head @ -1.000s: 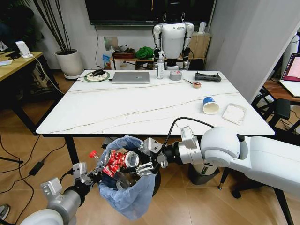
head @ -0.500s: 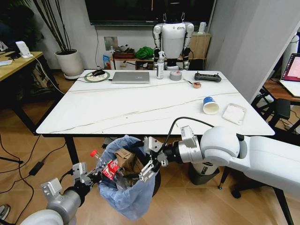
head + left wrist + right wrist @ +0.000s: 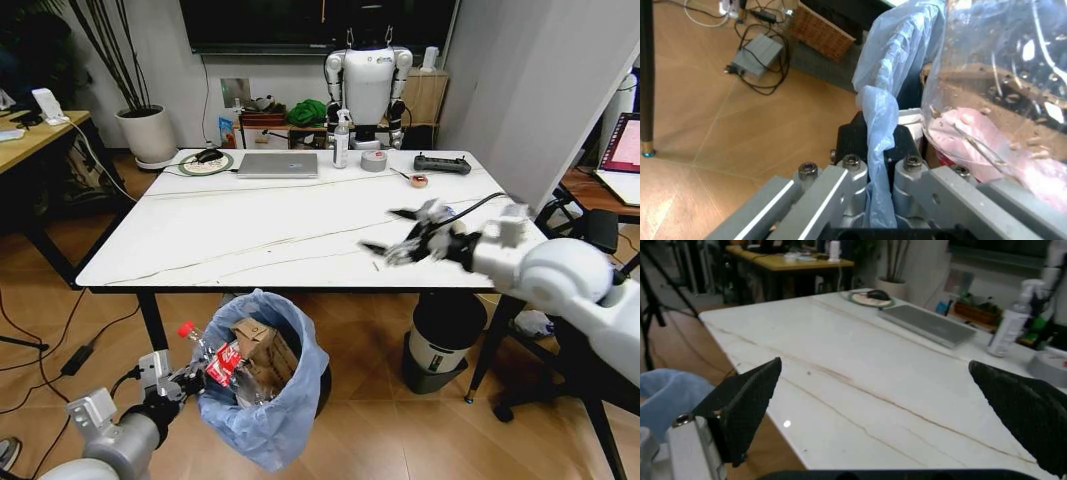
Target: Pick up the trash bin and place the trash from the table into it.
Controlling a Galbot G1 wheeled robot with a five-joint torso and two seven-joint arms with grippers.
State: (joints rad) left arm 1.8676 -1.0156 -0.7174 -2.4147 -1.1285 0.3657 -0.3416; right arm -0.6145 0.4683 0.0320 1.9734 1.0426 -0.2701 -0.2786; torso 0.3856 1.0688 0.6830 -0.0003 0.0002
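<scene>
Below table [image 3: 300,215] edge, left end effector [image 3: 185,382] pinches trash bin [image 3: 265,395] rim, bin upright-ish; right end effector [image 3: 410,232] spread.

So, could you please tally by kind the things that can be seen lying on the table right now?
Laptop: 1
Spray bottle: 1
Tape roll: 1
Black controller: 1
Mouse: 1
Round mat: 1
Small round item: 1
Total: 7 in sight; the right arm covers part of the table.
</scene>
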